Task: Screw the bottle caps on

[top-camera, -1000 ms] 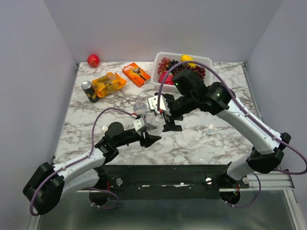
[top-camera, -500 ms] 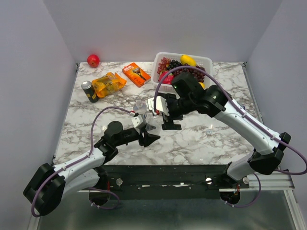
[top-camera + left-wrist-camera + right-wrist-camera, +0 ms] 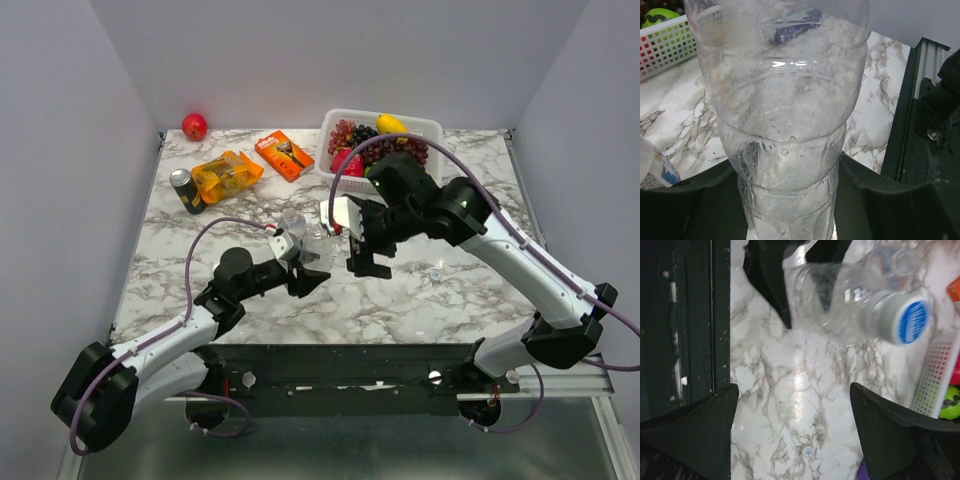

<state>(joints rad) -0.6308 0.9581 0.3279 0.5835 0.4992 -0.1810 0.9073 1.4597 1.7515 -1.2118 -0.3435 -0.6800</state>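
**Right arm shifts aside; left arm moves the capped bottle farther in**

Since half a second ago the right end effector point(image 3: 367, 262) has slid a little to the right, away from the bottle point(image 3: 316, 246). The left end effector point(image 3: 304, 273) has carried that bottle slightly toward the far side of the worktop point(image 3: 470, 300).

The left end effector is closed around the clear bottle's body. In the left wrist view its dark fingers point(image 3: 875, 200) press on both sides of the ribbed plastic. The bottle sits tilted rather than upright, near the middle of the worktop. A pale cap point(image 3: 910, 320) with a blue centre sits on its neck. How far it is screwed down cannot be told.

The right end effector point(image 3: 794, 390) is spread wide with nothing between its fingers. It hangs over bare marble just beside the bottle, not touching it.

A second bottle point(image 3: 292, 222) stands just behind the held one, its neck uncapped as far as the right wrist view shows. A loose cap point(image 3: 436, 273), whitish, lies on the worktop to the right, well apart from both bottles.

Along the far edge are a red fruit point(image 3: 194, 126), a can point(image 3: 184, 190), an orange pack point(image 3: 226, 176), an orange box point(image 3: 283, 155) and a white basket point(image 3: 428, 127) of fruit.
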